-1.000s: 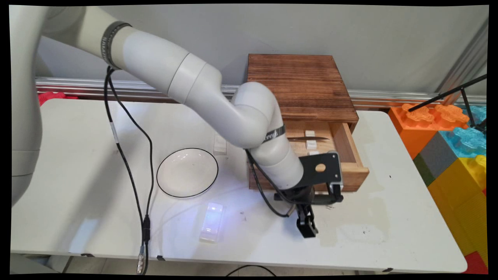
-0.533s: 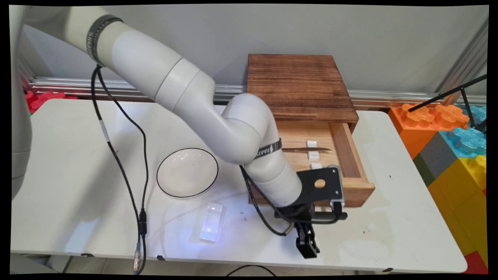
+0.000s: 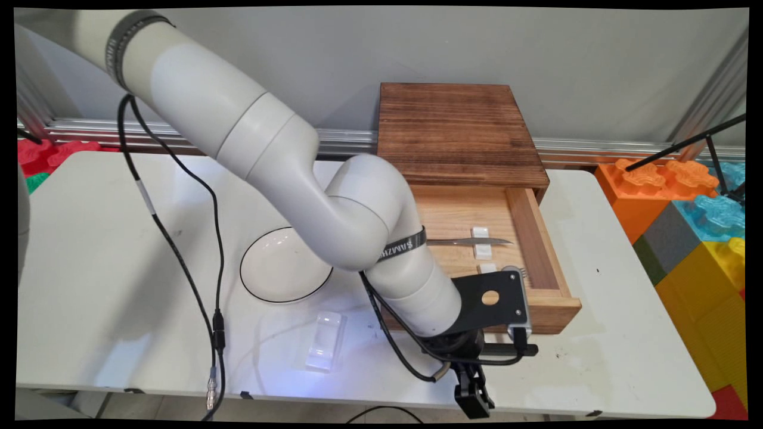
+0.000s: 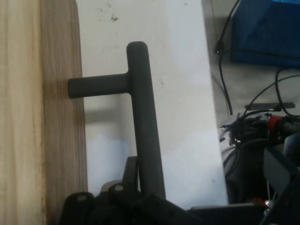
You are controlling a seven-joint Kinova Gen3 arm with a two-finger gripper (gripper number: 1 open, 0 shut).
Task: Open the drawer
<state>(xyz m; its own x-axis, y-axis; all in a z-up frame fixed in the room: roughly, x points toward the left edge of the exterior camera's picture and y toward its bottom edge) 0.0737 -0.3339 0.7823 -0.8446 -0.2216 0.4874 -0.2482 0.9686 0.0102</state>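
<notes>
A dark wooden cabinet (image 3: 462, 131) stands at the back of the white table (image 3: 614, 250). Its light wooden drawer (image 3: 545, 307) is pulled far out toward the table's near edge. My gripper (image 3: 474, 390) hangs low in front of the drawer, close to that edge, shut on the drawer's dark bar handle (image 3: 506, 349). In the hand view the handle (image 4: 143, 117) rises from my gripper (image 4: 140, 190), with the drawer front (image 4: 61, 140) on the left. Inside the drawer lie a knife (image 3: 471, 241) and small white blocks (image 3: 480, 232).
A white bowl with a black rim (image 3: 280, 268) sits left of the drawer, partly behind the arm. A clear plastic box (image 3: 325, 341) lies near the front edge. Black cables (image 3: 179, 238) hang over the table's left half. Large coloured blocks (image 3: 685, 208) stand at the right.
The drawer has slid further out of the cabinet toward the near edge, drawn by my gripper on its handle. More of the knife and drawer floor shows.
</notes>
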